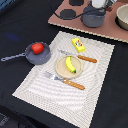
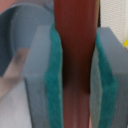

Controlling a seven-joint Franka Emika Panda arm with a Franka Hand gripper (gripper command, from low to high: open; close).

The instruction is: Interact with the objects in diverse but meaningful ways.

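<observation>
Up close, the wrist view is filled by a brown sausage stick point(image 2: 75, 65), a smooth reddish-brown bar running straight between the two grey fingers point(image 2: 37, 80) of the hand point(image 2: 75, 75). Teal pads line the inner faces of those fingers, and both pads press against the stick's sides, so the hand is closed to a narrow gap and grips the stick. Behind the fingers a curved dark grey surface shows, too blurred to name with certainty.

In the exterior view the hand point(image 1: 100, 4) sits at the upper edge, over a dark grey pot point(image 1: 93, 17) on a brownish board point(image 1: 75, 22) at the back of the bench point(image 1: 20, 30); the stick itself cannot be made out there.

On the pale striped mat point(image 1: 95, 75), a red tomato point(image 1: 37, 48) lies in the dark grey long-handled pan point(image 1: 37, 54), whose handle points toward the exterior view's left. A yellow banana point(image 1: 70, 64) rests on the round tan plate point(image 1: 59, 68). The flat yellow packet point(image 1: 78, 44) carries red marks, too small to read. An orange-handled knife point(image 1: 80, 57) and fork point(image 1: 64, 80) flank the plate.
</observation>
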